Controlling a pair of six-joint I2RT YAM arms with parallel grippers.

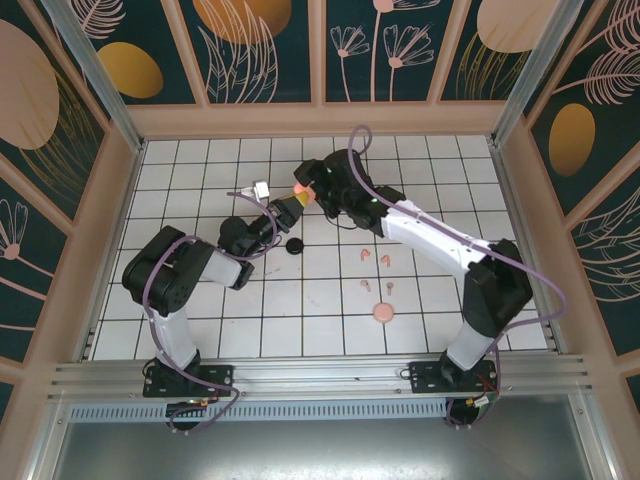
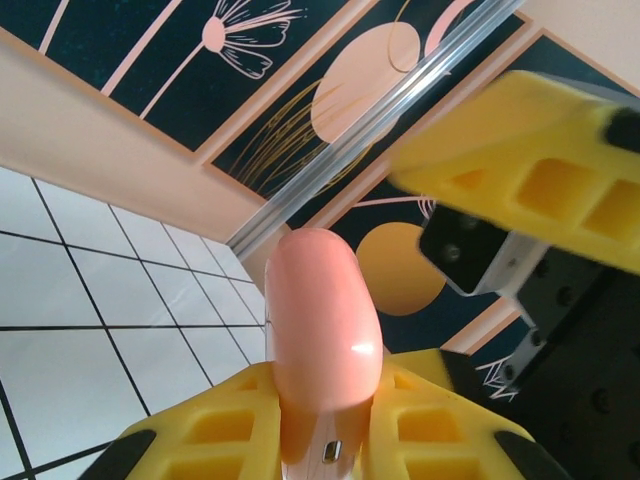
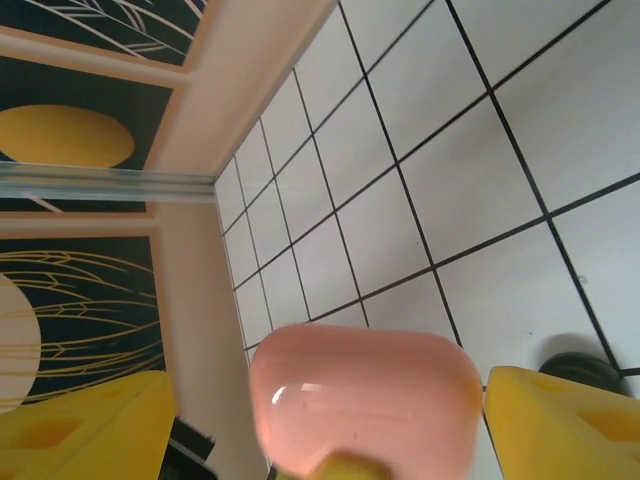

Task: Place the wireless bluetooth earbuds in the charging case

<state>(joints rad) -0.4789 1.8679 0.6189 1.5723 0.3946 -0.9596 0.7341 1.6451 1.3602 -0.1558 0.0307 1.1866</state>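
A pink charging case [image 1: 299, 189] is held up above the tiles at the back middle. My left gripper [image 1: 294, 203] is shut on it; in the left wrist view the closed case [image 2: 320, 330] stands upright between the yellow fingers [image 2: 215, 430] of that gripper [image 2: 325, 435]. My right gripper [image 1: 320, 190] is open around the same case [image 3: 365, 395]. Its right finger [image 3: 565, 420] is close beside the case and its left finger [image 3: 90, 425] stands apart. Several pale pink earbuds [image 1: 366, 255] lie loose on the tiles right of centre. The black buds are out of sight.
A second pink case [image 1: 382, 313] lies closed on the tiles near the front, below the buds. A black round case [image 1: 294, 245] sits on the floor under the left arm's wrist, also visible as a dark shape [image 3: 580, 360]. Dark teal patterned walls [image 1: 320, 120] in pale peach frames enclose the floor.
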